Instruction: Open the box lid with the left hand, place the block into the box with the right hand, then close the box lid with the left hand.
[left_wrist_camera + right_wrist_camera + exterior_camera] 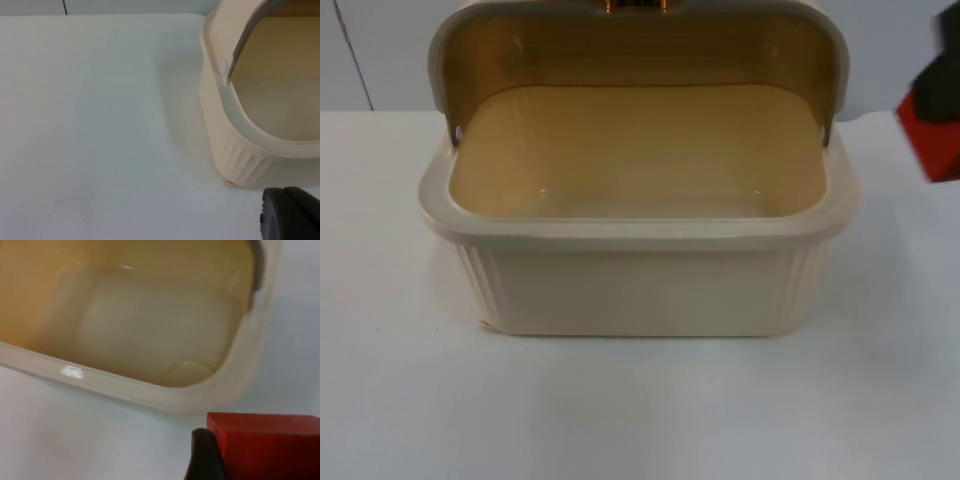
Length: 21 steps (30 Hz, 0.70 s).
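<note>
Stage two of three: the box (640, 270) stands on the table (400, 400) with its lid (640, 45) raised and its interior empty. My right tool (932, 115), closed on the red block (267, 445), hangs just beside the box's right rim, so I judge insertion and closing remain. My left tool (290, 215) waits near the box's left corner; its opening I cannot tell.

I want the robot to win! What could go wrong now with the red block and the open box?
The red rectangular block held by the right gripper is outside the cream ribbed plastic box, beside its right rim. Coming in low, it might bump the rim and slip. The raised cream lid stands upright over the back; it could fall shut before the block goes in. The left gripper waits near the box's corner and could nudge it.
</note>
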Available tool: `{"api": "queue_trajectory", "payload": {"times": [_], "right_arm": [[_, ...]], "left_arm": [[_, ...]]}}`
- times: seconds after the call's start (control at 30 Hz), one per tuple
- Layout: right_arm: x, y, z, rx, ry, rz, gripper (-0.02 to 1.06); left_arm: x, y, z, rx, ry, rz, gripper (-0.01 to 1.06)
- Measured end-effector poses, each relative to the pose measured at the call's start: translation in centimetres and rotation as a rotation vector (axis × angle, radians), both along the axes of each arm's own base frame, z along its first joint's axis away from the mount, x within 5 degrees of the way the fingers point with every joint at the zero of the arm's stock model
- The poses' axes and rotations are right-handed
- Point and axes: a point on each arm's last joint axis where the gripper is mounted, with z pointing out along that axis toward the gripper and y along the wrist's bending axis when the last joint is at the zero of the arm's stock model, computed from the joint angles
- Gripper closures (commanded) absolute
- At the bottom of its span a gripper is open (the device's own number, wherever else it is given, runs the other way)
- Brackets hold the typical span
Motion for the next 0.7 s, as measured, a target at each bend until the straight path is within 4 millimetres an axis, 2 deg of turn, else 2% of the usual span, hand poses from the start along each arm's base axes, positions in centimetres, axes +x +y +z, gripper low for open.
{"api": "queue_trajectory", "payload": {"times": [0.17,0.2,0.33,0.37,0.5,0.6,0.67,0.7], "right_arm": [[1.6,5.1,-3.3,0.012,-0.038,0.037,1.05],[1.6,5.1,-3.3,0.012,-0.038,0.037,1.05],[4.4,8.0,-5.1,-0.011,-0.086,0.023,1.05],[4.4,8.0,-5.1,-0.011,-0.086,0.023,1.05],[6.9,10.4,-6.3,-0.025,-0.12,0.03,1.05],[7.9,11.5,-7.0,-0.037,-0.126,0.039,1.04],[8.8,12.4,-7.9,-0.054,-0.125,0.039,0.98],[9.2,12.7,-8.4,-0.07,-0.128,0.042,0.92]], "left_arm": [[0.0,0.0,0.0,0.0,0.0,0.0,1.05],[0.0,0.0,0.0,0.0,0.0,0.0,1.05],[0.0,0.0,0.0,0.0,0.0,0.0,1.05],[0.0,0.0,0.0,0.0,0.0,0.0,1.05],[0.0,0.0,0.0,0.0,0.0,0.0,1.05],[0.0,0.0,0.0,0.0,0.0,0.0,1.05],[0.0,0.0,0.0,0.0,0.0,0.0,1.05],[0.0,0.0,0.0,0.0,0.0,0.0,1.05]]}}
